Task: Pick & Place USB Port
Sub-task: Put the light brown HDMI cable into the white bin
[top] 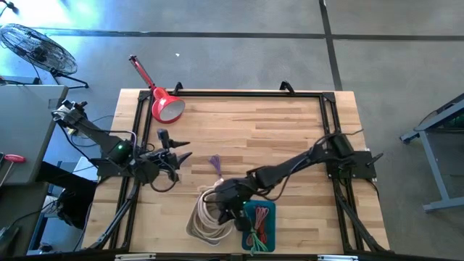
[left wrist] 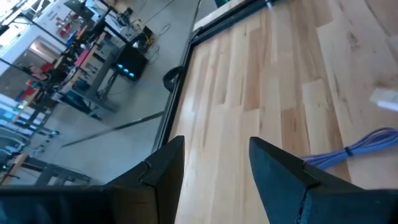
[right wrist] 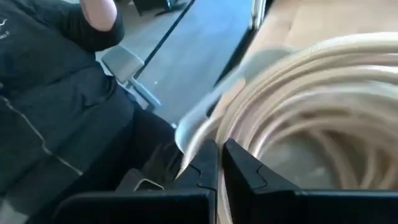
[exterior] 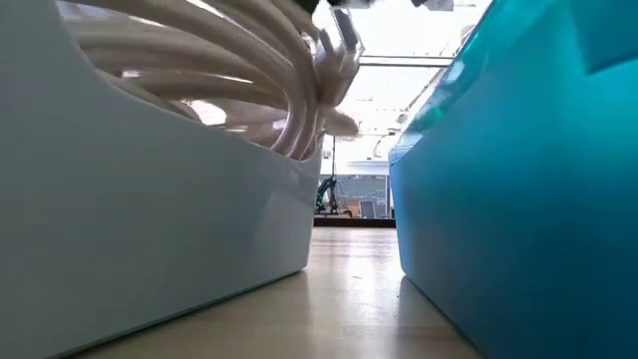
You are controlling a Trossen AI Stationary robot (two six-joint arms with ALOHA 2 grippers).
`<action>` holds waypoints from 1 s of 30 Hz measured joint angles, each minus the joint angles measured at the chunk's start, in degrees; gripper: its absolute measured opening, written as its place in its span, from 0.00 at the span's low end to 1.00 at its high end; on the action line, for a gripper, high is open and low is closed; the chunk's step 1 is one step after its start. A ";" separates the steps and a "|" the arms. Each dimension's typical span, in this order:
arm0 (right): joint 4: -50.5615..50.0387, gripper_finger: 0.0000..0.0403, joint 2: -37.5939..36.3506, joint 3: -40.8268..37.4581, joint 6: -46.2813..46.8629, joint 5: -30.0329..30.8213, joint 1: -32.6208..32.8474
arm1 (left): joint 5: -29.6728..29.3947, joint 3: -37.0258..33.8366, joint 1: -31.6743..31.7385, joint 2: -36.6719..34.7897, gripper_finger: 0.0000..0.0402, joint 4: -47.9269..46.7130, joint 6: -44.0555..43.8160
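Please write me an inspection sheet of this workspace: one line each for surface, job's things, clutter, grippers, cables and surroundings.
Surface: wooden table with a black frame along its edges.
Job's things: white bin holding a coil of cream cable; teal bin beside it with red and green cables. No USB port can be made out.
Clutter: red lamp at the far left corner.
Grippers: left gripper open and empty, over the left side of the table; right gripper shut, over the cream coil; whether it holds anything cannot be told.
Cables: purple cable lying loose mid-table.
Surroundings: fan on the floor; person in dark clothing by the table.
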 joint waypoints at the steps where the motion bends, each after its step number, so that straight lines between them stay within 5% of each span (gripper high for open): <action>1: 0.18 0.00 0.80 0.00 0.90 -0.42 -0.02 | 0.06 0.00 0.00 -0.02 0.43 -0.01 0.29; 15: 4.28 0.00 3.47 0.16 5.66 -2.14 -0.07 | -0.40 0.00 0.00 -0.02 0.43 -1.09 1.70; 30: -6.61 0.00 8.62 13.89 1.58 -3.22 2.51 | 0.68 0.00 0.00 0.10 0.43 -0.49 0.22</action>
